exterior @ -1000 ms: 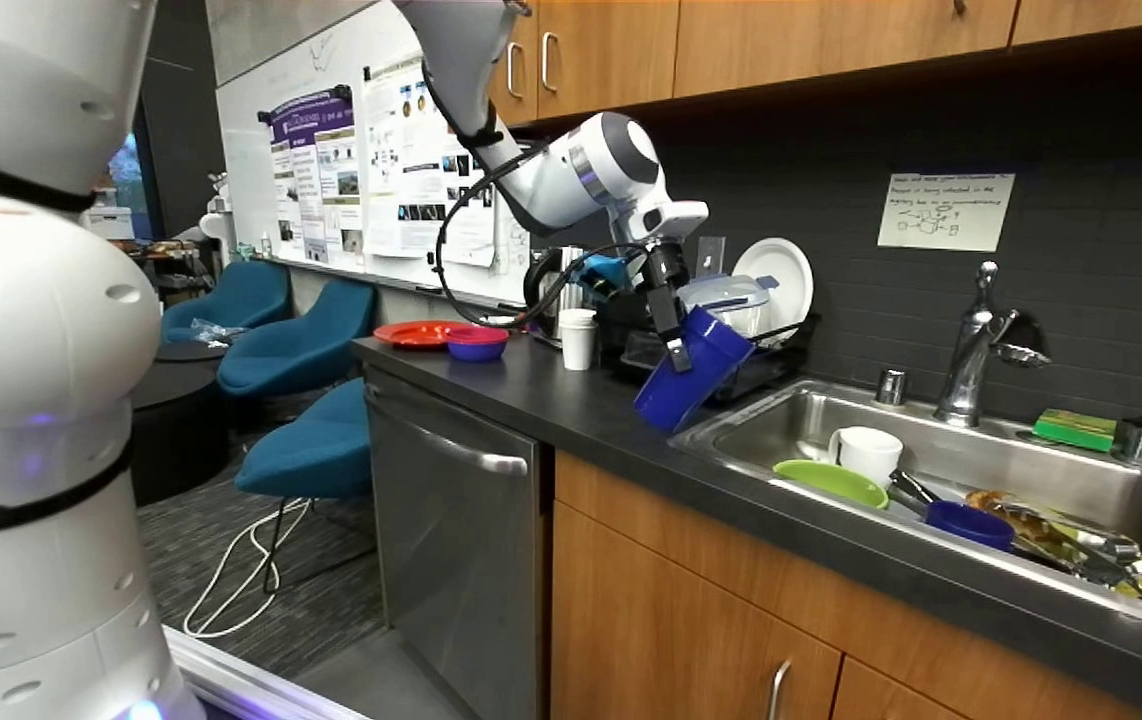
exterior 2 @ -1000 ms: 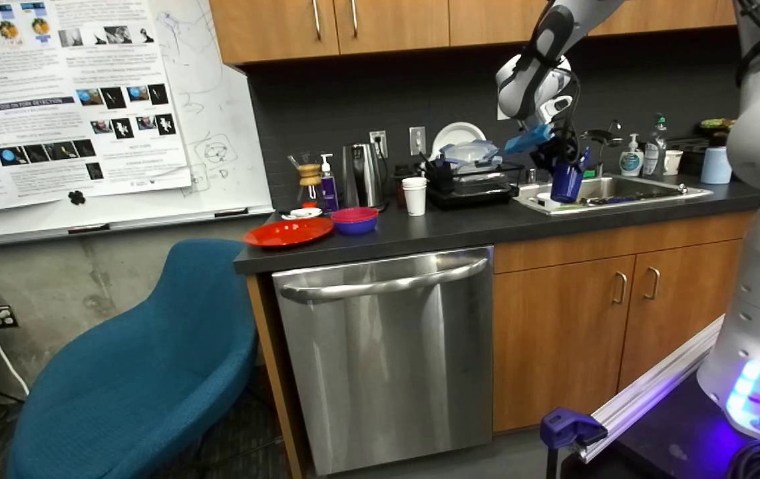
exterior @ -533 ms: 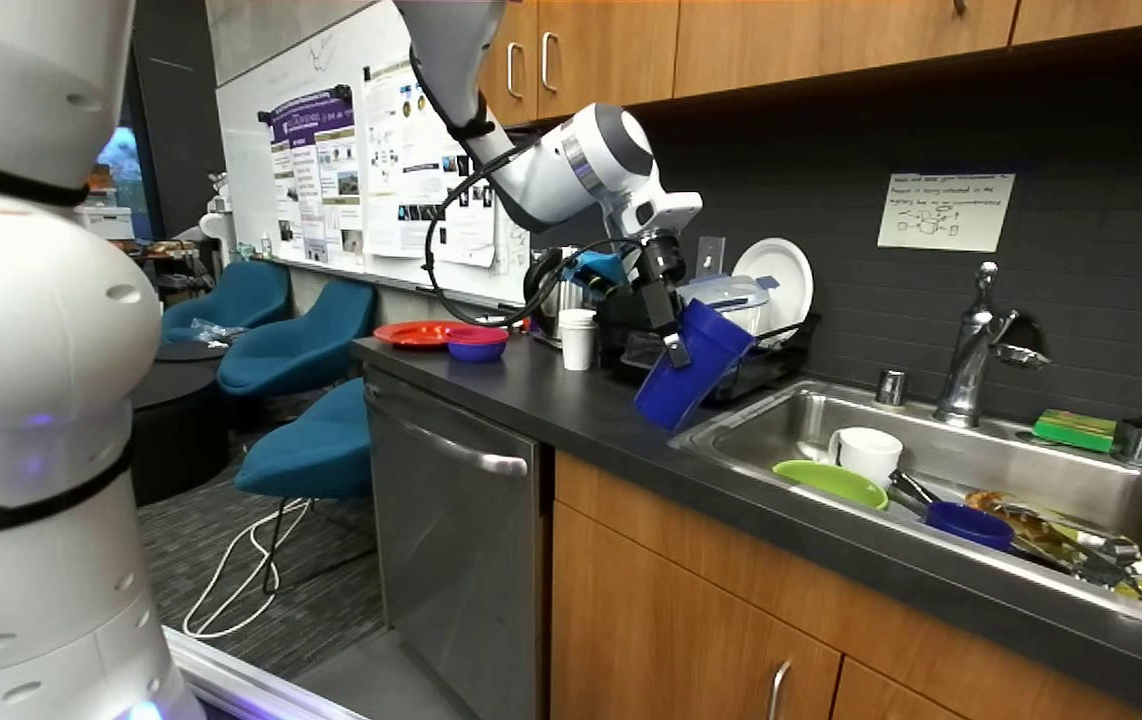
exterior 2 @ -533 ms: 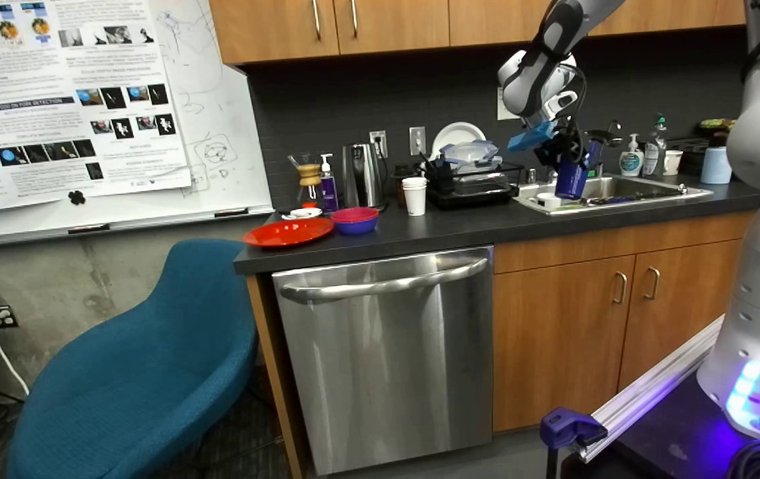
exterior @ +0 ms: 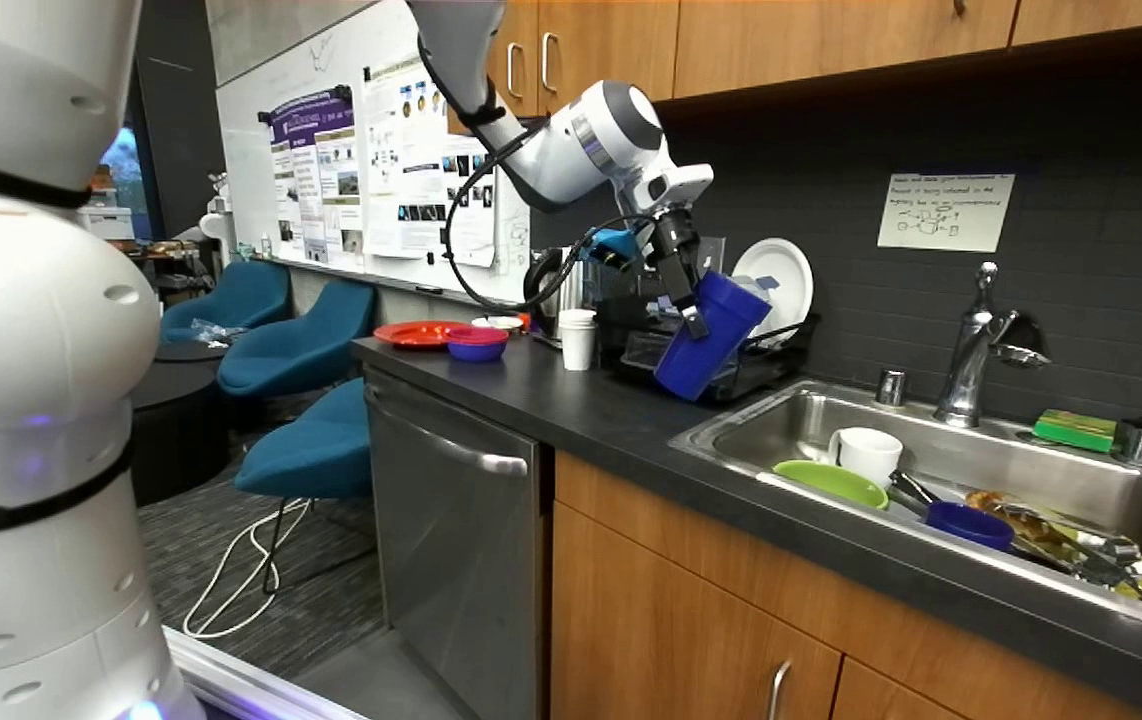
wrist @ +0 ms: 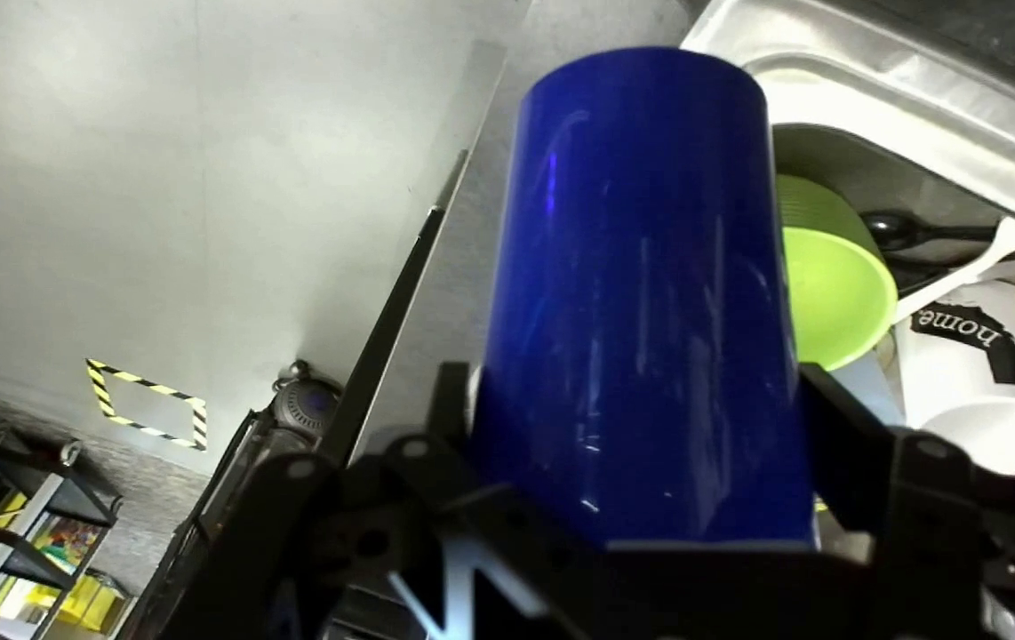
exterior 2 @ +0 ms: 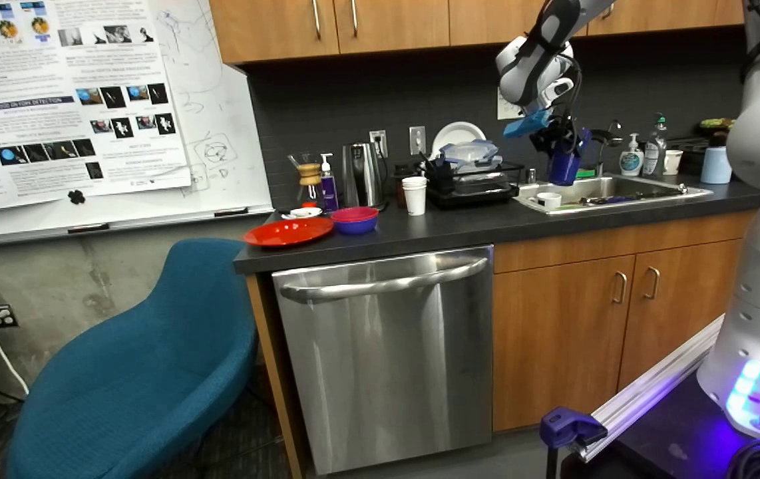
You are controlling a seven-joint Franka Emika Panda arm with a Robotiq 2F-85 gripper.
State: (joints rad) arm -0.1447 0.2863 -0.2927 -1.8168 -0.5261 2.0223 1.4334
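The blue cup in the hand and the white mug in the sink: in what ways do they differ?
The blue cup is tall; the white mug is squat. The cup shows no lettering; the mug reads "home". The cup is tilted in the hand; the mug is in the sink. Both are roughly cylindrical.

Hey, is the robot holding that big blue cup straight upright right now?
No, in an exterior view the blue cup leans well off vertical, gripped between the jaws.
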